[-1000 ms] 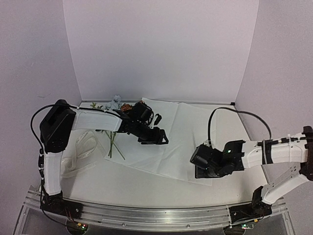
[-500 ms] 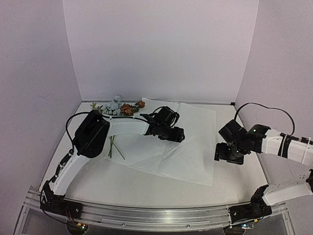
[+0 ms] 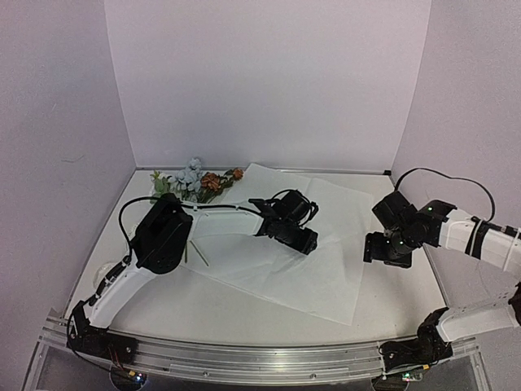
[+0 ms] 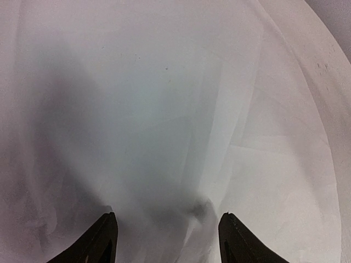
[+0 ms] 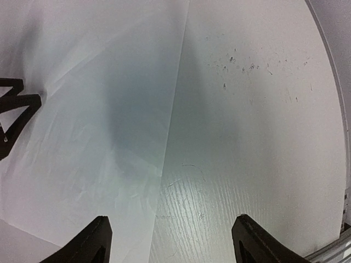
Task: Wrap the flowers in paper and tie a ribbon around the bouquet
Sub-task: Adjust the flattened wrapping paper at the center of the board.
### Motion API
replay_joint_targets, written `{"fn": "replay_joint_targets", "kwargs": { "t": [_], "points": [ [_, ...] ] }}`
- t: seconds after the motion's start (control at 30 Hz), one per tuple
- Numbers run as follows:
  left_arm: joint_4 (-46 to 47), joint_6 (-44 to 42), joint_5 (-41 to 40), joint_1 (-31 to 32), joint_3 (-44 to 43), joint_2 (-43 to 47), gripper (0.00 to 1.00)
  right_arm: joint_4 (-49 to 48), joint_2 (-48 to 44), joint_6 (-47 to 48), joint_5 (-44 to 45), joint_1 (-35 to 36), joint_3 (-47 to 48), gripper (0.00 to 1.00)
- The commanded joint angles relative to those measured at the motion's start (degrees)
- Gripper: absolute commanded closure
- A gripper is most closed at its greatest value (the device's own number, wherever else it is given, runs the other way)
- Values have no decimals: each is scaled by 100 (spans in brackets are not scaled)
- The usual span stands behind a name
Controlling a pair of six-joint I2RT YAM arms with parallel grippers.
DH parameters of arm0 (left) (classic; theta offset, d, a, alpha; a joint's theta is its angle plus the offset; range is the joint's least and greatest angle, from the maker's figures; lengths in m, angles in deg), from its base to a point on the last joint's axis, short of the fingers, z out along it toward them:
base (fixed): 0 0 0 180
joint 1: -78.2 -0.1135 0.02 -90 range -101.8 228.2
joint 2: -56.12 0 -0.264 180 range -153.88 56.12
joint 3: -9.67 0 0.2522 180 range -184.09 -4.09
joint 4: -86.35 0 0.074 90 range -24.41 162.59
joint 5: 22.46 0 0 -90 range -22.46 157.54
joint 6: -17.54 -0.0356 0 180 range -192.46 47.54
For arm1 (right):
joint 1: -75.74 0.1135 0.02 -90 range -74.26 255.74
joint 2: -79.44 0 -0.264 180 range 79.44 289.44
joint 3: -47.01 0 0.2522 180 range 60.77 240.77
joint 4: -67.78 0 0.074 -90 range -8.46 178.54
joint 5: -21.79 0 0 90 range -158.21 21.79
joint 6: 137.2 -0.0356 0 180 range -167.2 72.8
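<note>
The paper (image 3: pixel 330 273) is lying flat and skewed across the middle of the table (image 3: pixel 203 314). Its far corner is reaching just beside the flowers (image 3: pixel 195 181), which are lying at the back left near the wall. The left gripper (image 3: pixel 306 239) is hovering low over the sheet's middle, its fingers (image 4: pixel 104 241) standing apart above slightly puckered paper. The right gripper (image 3: pixel 386 249) is hanging over the sheet's right edge, its fingers (image 5: pixel 96 244) likewise spread and gripping nothing.
</note>
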Motion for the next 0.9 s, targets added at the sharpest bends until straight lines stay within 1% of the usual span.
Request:
{"fn": "replay_joint_targets", "kwargs": {
  "t": [0.0, 0.2, 0.37, 0.5, 0.6, 0.73, 0.87],
  "points": [
    [-933, -586, 110, 342, 1029, 236, 35, 173, -78, 187, 158, -78, 246, 22],
    [-810, -1186, 449, 402, 2395, 969, 37, 203, 34, 161, 91, -98, 196, 22],
    [-810, -1690, 724, 387, 3006, 1411, 38, 196, 178, 88, -58, -99, 125, 22],
    [-923, -1999, 842, 216, 3149, 1451, 39, 129, 266, 55, -140, -98, 58, 20],
    [-901, -2239, 918, -73, 3243, 1452, 40, 121, 341, 91, -134, -98, 62, 19],
    [-1072, -2673, 1065, -417, 3016, 1356, 40, 108, 509, 186, -164, -96, 205, 18],
    [-1407, -3098, 1255, -654, 2549, 1154, 40, 107, 695, 287, -237, -135, 428, 18]
  ]
}}
